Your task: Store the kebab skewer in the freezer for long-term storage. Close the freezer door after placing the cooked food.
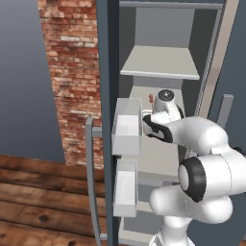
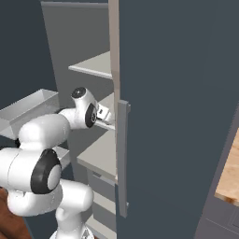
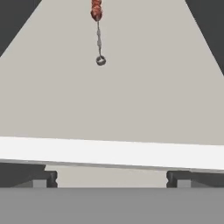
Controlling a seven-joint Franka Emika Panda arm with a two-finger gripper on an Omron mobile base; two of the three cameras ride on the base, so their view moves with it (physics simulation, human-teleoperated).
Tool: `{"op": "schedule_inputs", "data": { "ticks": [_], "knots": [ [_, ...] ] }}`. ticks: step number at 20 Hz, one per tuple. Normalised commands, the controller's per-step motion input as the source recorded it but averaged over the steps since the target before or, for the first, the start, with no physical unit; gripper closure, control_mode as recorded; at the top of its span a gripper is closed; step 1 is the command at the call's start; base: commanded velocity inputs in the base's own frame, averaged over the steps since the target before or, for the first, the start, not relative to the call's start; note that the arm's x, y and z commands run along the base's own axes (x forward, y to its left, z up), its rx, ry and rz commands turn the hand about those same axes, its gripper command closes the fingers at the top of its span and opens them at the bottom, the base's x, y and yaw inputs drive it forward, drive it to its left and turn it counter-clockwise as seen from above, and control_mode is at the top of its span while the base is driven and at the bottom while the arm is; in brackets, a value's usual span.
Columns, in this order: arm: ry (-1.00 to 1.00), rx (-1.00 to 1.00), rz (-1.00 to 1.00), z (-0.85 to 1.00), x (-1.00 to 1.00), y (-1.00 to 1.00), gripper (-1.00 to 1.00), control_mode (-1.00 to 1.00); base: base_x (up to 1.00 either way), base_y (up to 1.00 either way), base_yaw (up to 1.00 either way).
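Observation:
The kebab skewer lies on a white shelf inside the open freezer, its ring end pointing back at my hand. In the left base view the skewer shows as a small red speck just left of my wrist. My gripper is open at the shelf's front edge, a short way back from the skewer, with nothing between its fingertips. From the right base view the gripper reaches in over that shelf. The freezer door stands wide open on the left.
Two white bins on the door's inner face sit close to my forearm. The door's bar handle is at the far left. A shut slate-grey door with its own handle bounds the right side. Brick wall beyond.

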Motion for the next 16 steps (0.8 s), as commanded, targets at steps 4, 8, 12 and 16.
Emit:
{"op": "schedule_inputs", "data": {
  "ticks": [4,8,12,16],
  "knots": [
    [-0.01,0.0,0.0,0.46,-0.83,0.01,-1.0,-1.0,0.0,0.0,0.0],
    [0.0,0.0,0.0,0.45,-0.91,0.0,-1.0,-1.0,0.0,0.0,0.0],
    [0.0,0.01,0.0,0.42,-0.95,0.0,-1.0,-1.0,0.0,0.0,0.0],
    [0.0,0.02,0.02,0.45,-0.9,0.0,-1.0,-1.0,0.0,0.0,0.0]
  ]
}}
